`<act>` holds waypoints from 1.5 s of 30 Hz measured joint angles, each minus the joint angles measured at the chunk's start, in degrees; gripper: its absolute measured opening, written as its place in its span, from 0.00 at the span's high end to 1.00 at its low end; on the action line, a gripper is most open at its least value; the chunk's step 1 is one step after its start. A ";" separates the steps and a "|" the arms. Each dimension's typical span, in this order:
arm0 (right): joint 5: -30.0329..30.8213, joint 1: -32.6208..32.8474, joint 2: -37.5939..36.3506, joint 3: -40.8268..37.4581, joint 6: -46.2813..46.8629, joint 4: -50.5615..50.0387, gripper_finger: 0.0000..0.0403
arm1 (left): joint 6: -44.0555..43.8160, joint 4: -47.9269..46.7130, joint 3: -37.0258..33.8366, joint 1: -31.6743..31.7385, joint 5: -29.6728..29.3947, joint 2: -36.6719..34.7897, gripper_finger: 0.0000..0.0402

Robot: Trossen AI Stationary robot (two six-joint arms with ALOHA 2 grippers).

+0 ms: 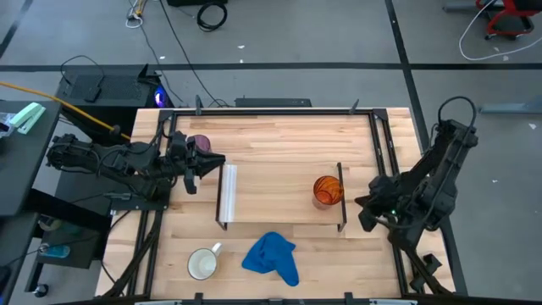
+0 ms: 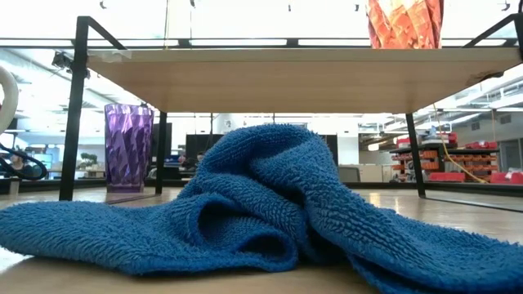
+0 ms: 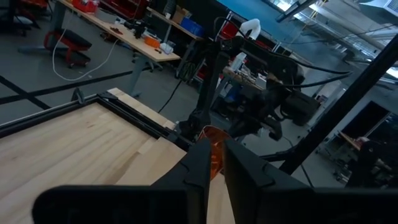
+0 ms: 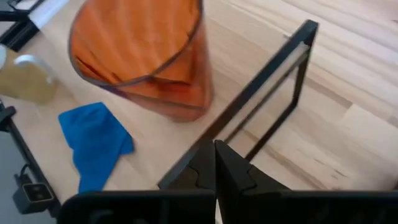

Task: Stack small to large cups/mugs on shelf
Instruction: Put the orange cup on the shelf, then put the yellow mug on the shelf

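Overhead, the wooden surface (image 1: 279, 127) is carrying the shelf (image 1: 279, 199); the orange cup (image 1: 329, 190) is standing at the shelf's right end. The right gripper (image 1: 366, 206) is hovering just beside that end, jaws shut, empty. The left gripper (image 1: 216, 161) is sitting by the purple cup (image 1: 200, 143) near the surface's back-left, jaws nearly closed.

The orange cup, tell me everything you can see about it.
The orange cup is a translucent, faceted tumbler that looks like plastic, widening toward its open rim, with no handle. It stands upright on the shelf, near the end by the right arm, close to the black end frame. Nothing shows inside it. Nothing grips it: the right gripper is shut and empty, just beyond that end of the shelf.
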 joint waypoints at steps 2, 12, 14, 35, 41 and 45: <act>0.36 -0.83 0.19 0.02 -2.53 1.92 1.00 | -0.09 0.02 0.00 0.00 0.00 0.00 0.88; -0.65 -7.64 0.90 0.03 -17.41 11.15 1.00 | -0.08 0.01 0.00 0.01 0.02 0.00 0.87; -1.70 -9.07 1.26 0.04 -20.24 13.08 1.00 | -0.08 0.01 0.00 0.01 0.02 0.00 0.87; -4.21 -13.41 2.35 0.04 -25.66 15.44 1.00 | -0.06 -0.19 0.00 0.00 0.04 0.00 0.87; -7.36 -13.37 0.92 1.68 -25.26 14.81 1.00 | -0.06 -0.16 0.00 0.00 0.04 0.00 0.88; -9.85 -12.62 -0.73 4.34 -25.44 14.60 0.99 | -0.04 -0.08 0.00 0.00 0.04 0.00 0.87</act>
